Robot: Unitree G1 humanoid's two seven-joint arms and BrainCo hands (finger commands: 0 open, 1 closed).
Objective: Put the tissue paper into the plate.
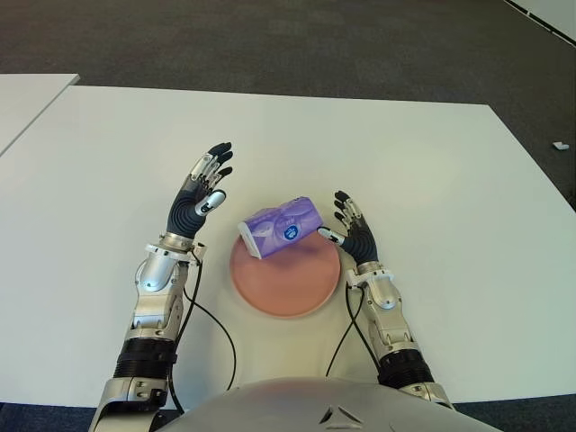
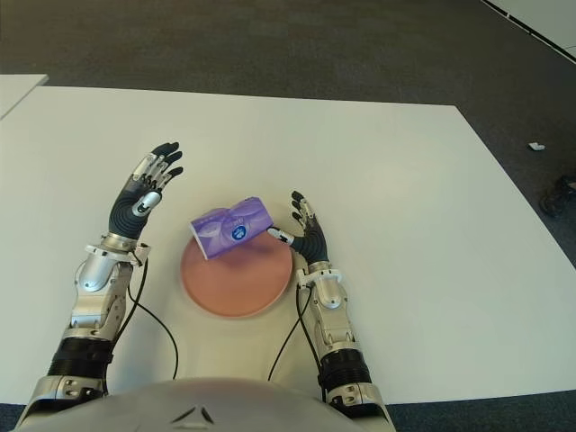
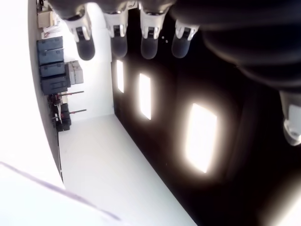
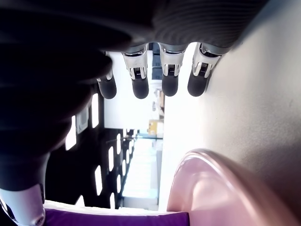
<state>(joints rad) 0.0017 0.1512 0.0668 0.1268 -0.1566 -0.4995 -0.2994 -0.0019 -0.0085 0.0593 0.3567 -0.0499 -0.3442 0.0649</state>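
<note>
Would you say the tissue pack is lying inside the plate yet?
Partly: the tissue pack lies tilted across the plate's far rim, overhanging the table.

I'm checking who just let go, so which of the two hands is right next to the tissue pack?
The right hand: its open fingers sit beside the purple tissue pack on the pink plate. The left hand is open too, but farther from it.

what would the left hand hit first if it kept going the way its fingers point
Probably nothing: the left hand, open, points up and away over bare white table, well left of the tissue pack on the plate. Its height is unclear.
</note>
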